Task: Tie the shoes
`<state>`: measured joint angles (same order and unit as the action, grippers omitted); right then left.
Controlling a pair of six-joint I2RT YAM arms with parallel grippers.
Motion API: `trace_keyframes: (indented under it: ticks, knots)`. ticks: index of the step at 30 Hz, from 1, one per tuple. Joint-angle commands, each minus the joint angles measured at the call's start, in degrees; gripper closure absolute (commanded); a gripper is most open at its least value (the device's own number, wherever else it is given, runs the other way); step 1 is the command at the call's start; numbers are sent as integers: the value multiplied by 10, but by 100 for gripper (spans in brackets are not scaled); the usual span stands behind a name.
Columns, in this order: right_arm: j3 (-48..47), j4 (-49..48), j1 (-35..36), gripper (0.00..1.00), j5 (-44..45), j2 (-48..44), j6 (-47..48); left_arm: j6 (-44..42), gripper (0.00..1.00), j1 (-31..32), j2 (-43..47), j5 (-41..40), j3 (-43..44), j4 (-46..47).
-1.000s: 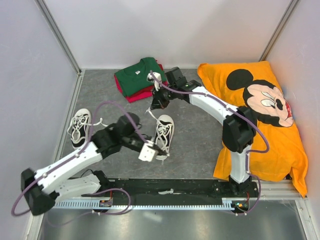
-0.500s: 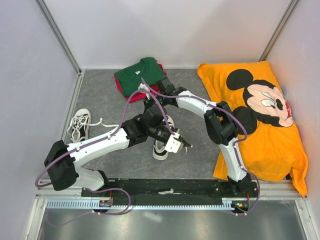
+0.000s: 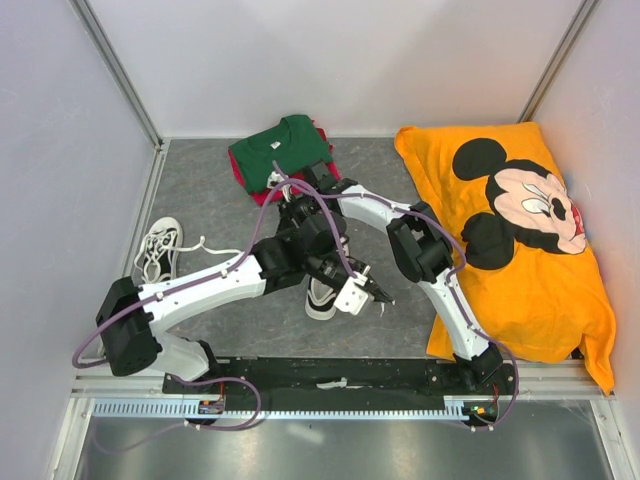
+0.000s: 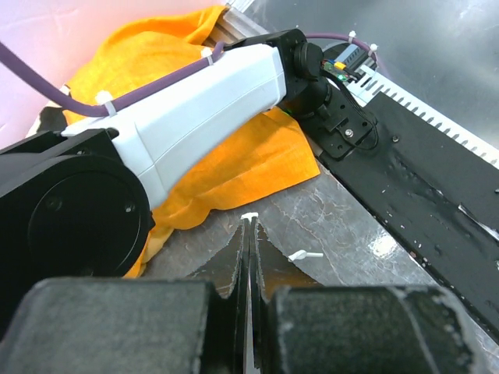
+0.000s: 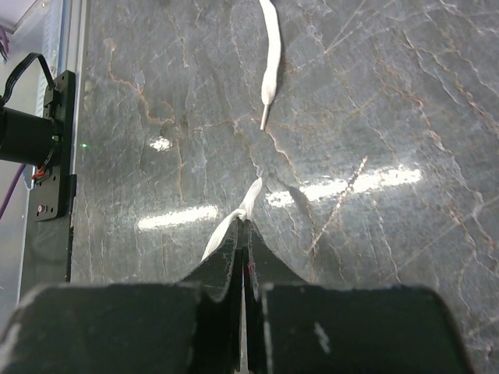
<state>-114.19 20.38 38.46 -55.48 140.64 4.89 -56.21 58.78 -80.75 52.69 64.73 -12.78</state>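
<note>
- The orange cartoon shirt (image 3: 530,290) covers the right side of the table (image 3: 200,190). A folded green shirt (image 3: 280,150) lies at the back. Both are apart from the work.
- The two arms cross over the middle shoe (image 3: 320,305), which is mostly hidden beneath them. The other shoe (image 3: 157,250) sits by the left wall with its laces loose.
- The left gripper (image 4: 249,234), out to the right of the middle shoe, has its fingers pressed together on a white lace tip (image 4: 248,219).
- The right gripper (image 5: 243,230) is pinched on a lace strand (image 5: 251,195), low over the table.
- A loose lace end (image 5: 270,54) lies beyond it; I cannot tell which shoe it belongs to.
- With one lace in each gripper and the arms crossed, this looks like the crossing for the first knot.
- The next move calls for finishing drawing both ends apart and letting go of them. The hold on the tip is thin and could slip.
</note>
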Motion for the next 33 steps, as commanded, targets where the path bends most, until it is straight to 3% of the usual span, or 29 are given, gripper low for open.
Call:
trace_keyframes:
  ticks: [1,20,29,33]
  knots:
    - [-21,-27,12,100,-10,15,11,-15,99,12,-25,22,30,8]
    - [-55,-97,18,100,30,84,-93,-61,98,48,-31,35,46,14]
    - [-36,-115,17,100,34,78,-103,-109,98,88,-42,-19,37,14]
    - [-31,-121,18,100,39,69,-103,-129,98,89,-59,-36,43,-32]
